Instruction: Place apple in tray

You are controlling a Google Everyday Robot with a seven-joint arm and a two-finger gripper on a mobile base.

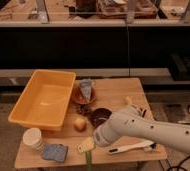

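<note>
We see the white arm reaching in from the right over the wooden table (119,92), and its gripper (99,139) is at the front part of the table. The end of the arm hides the jaws, so we cannot tell if they are open or closed.

The small round pale yellow-orange apple (79,123) lies on the table just to the left of the jaws and a little behind them, apart from them. The large deep rectangular yellow-orange plastic tray (22,106) stands farther left of the jaws, behind the apple, and the apple is outside it.

Directly behind the jaws is a dark round bowl (102,116). Farther behind is a small round brown dish (78,96) holding a grey-blue object (86,89). Just in front of the jaws, to the left, lies a long green vegetable (88,161). To the right of the jaws lies a long white utensil (133,147). Far left are a white round container (33,138) and a blue-grey square pad (55,152).
</note>
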